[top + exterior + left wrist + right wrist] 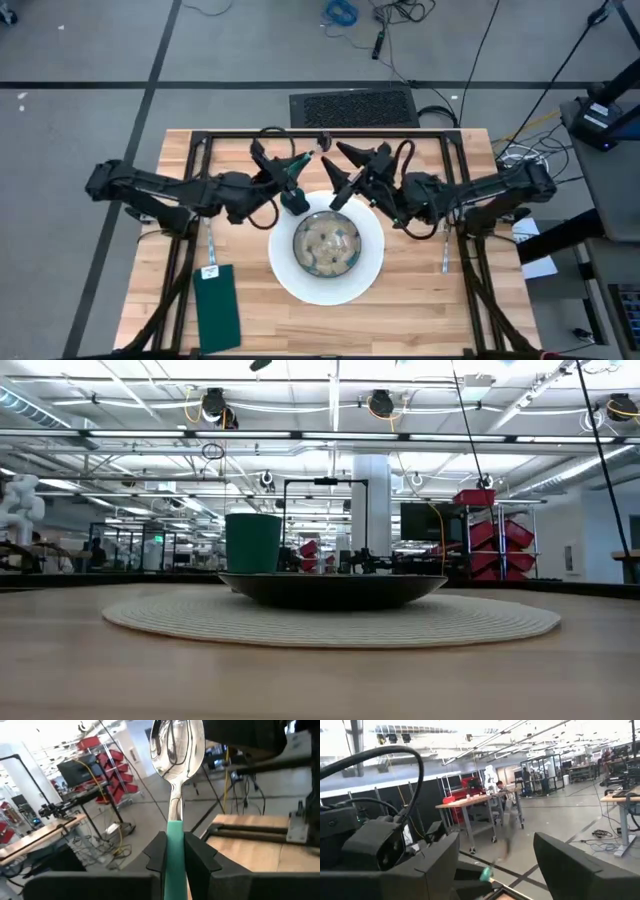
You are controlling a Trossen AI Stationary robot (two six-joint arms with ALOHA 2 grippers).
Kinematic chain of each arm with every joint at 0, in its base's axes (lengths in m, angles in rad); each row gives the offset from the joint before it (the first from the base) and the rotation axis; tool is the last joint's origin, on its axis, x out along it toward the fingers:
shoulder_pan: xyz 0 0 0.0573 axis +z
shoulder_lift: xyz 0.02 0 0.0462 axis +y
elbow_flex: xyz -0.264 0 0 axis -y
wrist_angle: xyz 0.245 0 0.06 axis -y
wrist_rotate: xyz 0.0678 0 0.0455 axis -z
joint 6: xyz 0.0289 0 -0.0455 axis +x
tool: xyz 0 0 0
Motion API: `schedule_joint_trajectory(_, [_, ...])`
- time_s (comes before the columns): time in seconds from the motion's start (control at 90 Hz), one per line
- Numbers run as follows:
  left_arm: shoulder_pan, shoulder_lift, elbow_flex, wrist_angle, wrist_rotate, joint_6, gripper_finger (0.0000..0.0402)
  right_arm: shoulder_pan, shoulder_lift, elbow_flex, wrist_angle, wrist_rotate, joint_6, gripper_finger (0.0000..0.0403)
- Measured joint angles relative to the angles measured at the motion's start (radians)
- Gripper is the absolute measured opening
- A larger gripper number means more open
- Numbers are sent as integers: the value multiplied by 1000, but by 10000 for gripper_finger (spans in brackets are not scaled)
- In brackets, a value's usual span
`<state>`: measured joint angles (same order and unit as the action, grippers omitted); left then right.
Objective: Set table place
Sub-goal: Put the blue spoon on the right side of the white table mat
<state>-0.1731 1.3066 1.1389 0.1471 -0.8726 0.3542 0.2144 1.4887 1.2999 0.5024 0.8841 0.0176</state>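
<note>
On the near left of the light wooden table (420, 300), in the high view, a dark green napkin (217, 305) lies flat with a small white tag at its far end. Right of it, a round white placemat (372, 268) sits at the table's middle, carrying a dark bowl (326, 244); a green cup (294, 200) stands at the placemat's far edge. Above that far edge the left gripper (287, 160) hovers, its jaws pinching the green handle of a metal spoon (177, 750), the shiny spoon bowl pointing away from the wrist. Just to its right the right gripper (345, 170) hovers close by, jaws spread wide with nothing between them. A fork (445, 255) lies on the wood beyond the placemat's right edge.
</note>
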Motion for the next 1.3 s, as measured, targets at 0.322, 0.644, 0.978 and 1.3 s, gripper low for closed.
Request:
schedule_joint_trajectory(0.322, [-21,1,0,0,4,1,35,-33,-1,0,-11,7,38,216])
schedule_joint_trajectory(0.644, [-38,1,0,-1,8,1,37,-67,-1,0,-51,-116,147,55])
schedule_joint_trajectory(0.978, [-40,-1,0,-4,25,-5,52,-79,-9,0,-88,-138,195,3])
schedule_joint_trajectory(1.3, [-45,-15,1,-34,65,-58,172,-78,-48,0,-122,-159,181,1])
